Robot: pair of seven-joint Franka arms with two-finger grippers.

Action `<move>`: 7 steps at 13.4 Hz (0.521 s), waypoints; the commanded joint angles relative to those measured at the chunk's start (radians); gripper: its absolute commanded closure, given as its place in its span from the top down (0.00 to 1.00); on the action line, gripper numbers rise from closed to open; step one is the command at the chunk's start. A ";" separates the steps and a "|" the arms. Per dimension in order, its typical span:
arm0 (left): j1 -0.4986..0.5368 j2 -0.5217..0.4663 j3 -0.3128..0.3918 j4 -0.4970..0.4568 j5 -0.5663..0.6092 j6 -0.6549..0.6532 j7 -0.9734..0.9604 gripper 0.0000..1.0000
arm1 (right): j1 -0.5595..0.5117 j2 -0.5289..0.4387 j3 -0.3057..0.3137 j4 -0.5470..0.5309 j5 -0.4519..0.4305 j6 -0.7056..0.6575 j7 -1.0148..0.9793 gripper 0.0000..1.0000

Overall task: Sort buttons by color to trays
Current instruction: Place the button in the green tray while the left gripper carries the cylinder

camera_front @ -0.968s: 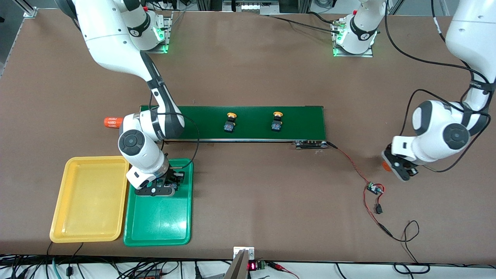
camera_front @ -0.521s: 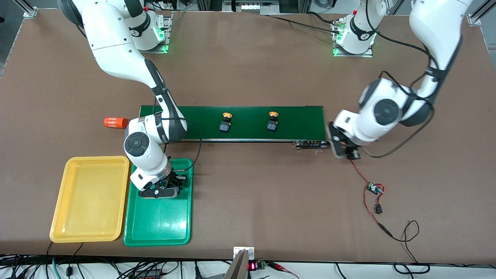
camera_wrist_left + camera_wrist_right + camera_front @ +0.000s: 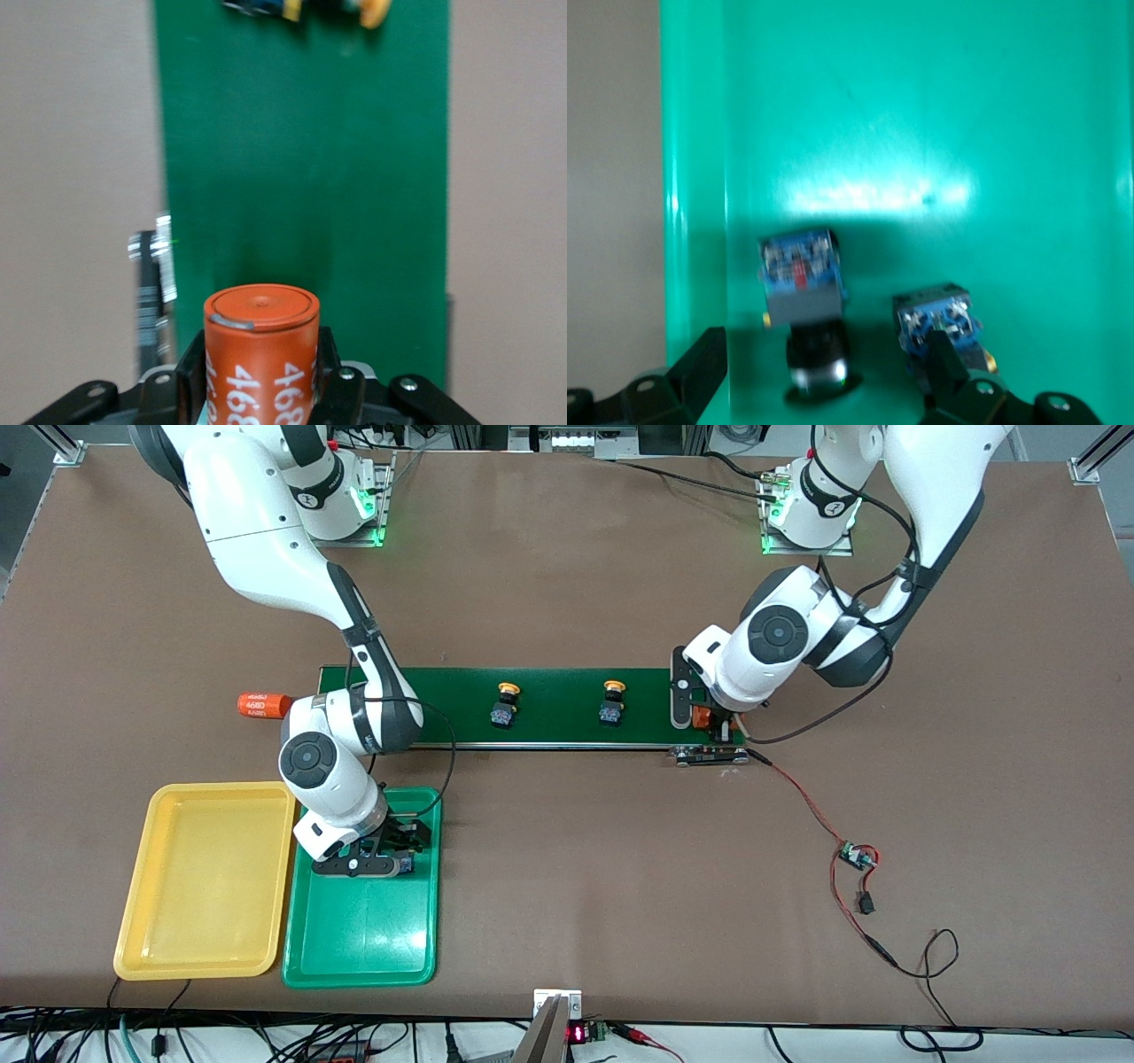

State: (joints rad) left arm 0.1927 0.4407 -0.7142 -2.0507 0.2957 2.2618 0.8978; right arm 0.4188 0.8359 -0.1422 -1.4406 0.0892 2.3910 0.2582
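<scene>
R gripper (image 3: 400, 849) sits low in the shallow green plastic tray (image 3: 363, 939), at its corner nearest the long dark-green conveyor belt (image 3: 567, 691), fingers (image 3: 700, 372) spread wide. Two black-bodied push buttons (image 3: 802, 305) lie loose on the tray floor betw. the fingers.

L gripper (image 3: 709, 722) hangs over the belt's end toward the left arm's end of the desk, pinching an orange cylinder w/ white "4680" print (image 3: 261, 354).

Two yellow-capped black buttons (image 3: 505, 704) lie mid-belt, apart.

Shallow yellow plastic tray (image 3: 208, 877) lies alongside the green one, edges touching.

Second orange 4680 cylinder (image 3: 263, 705) lies on the desk, just off the belt's other end.
</scene>
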 commanded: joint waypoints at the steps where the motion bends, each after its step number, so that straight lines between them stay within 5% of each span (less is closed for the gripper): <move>1: -0.025 -0.013 -0.010 -0.040 0.014 -0.002 -0.039 0.01 | -0.003 -0.167 0.010 -0.092 0.006 -0.198 0.003 1.00; 5: -0.032 -0.011 -0.041 -0.059 0.014 0.004 -0.099 0.09 | 0.006 -0.429 0.010 -0.337 0.006 -0.268 0.039 1.00; 7: -0.029 -0.014 -0.042 -0.052 0.014 0.008 -0.088 0.98 | 0.017 -0.545 0.016 -0.452 0.006 -0.273 0.093 1.00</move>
State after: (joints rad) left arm 0.1540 0.4415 -0.7487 -2.1021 0.2957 2.2659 0.8133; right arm 0.4226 0.4399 -0.1373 -1.7144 0.0904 2.1037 0.2973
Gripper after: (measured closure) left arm 0.489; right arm 0.000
